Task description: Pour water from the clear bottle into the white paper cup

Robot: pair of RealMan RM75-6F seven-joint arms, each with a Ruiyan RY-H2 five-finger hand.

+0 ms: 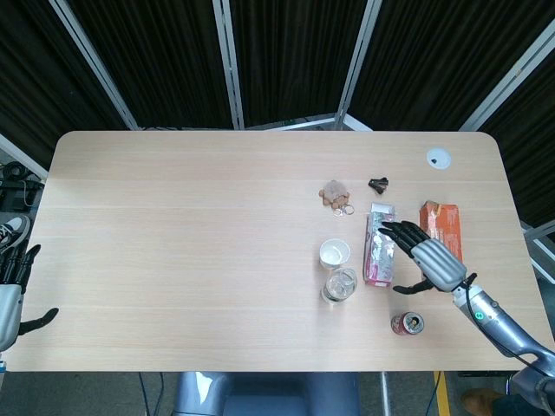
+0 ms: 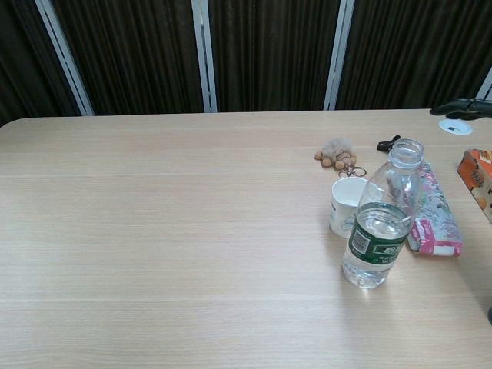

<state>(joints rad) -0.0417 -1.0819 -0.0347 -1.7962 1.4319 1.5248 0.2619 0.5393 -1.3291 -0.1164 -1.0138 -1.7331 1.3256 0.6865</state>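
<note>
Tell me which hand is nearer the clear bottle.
Right. The right hand hovers open just to the right of the clear bottle, over the pink packet. The left hand sits at the table's far left edge.

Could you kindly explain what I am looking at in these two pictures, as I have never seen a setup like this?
This is a two-armed robot with five-fingered hands at a wooden table. One picture looks down from its head, the other forward from its chest. The right hand hovers open with fingers spread, holding nothing; the left hand hangs at the table's edge. A clear bottle, uncapped and upright, stands beside a white paper cup. Nearby lie a pink packet, an orange box and a drinks can.
</note>
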